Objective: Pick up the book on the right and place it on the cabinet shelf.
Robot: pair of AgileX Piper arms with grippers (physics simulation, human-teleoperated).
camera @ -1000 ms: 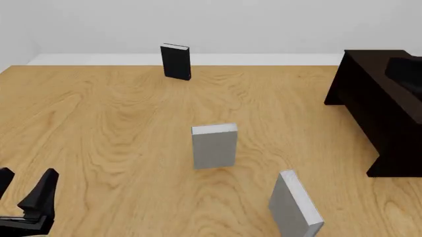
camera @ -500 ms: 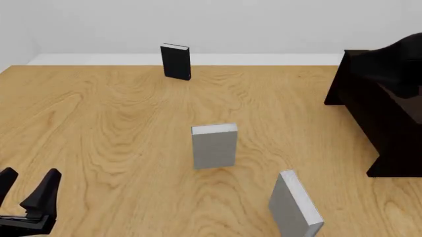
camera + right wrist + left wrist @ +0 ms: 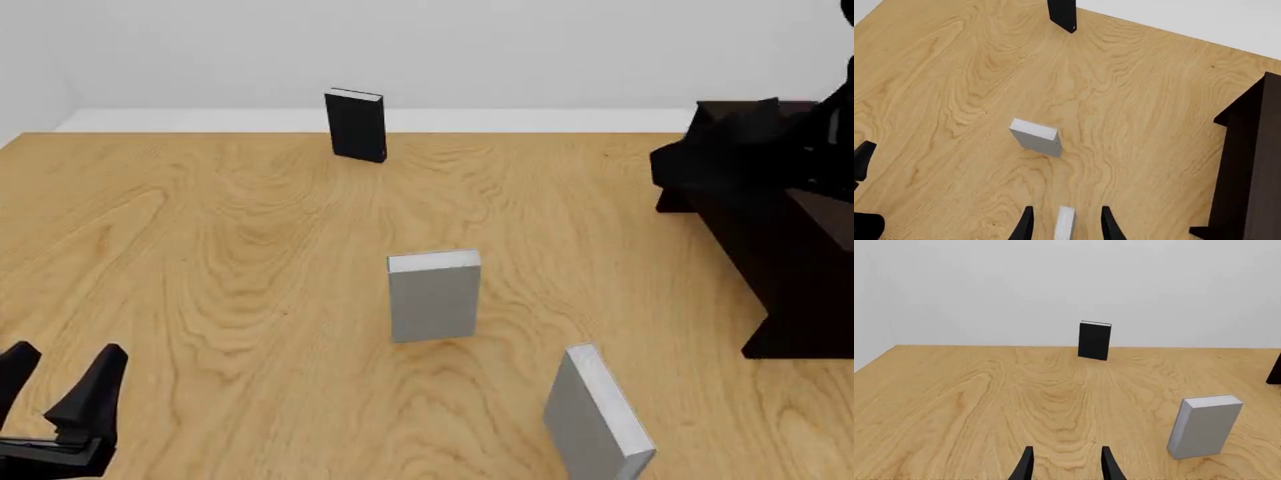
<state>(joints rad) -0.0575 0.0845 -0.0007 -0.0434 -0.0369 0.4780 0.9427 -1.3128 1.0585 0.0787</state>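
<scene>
right wrist: book [image 3: 1065, 222] beneath open gripper [image 3: 1065, 227].

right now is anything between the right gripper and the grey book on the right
Nothing. In the right wrist view the open right gripper looks straight down on the book, framed between its fingers, with only air between.

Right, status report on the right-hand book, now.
Both end effectors open: left low and idle, right high above the book. Book upright, ungrasped. Cabinet waiting. Nothing in the way.
</scene>
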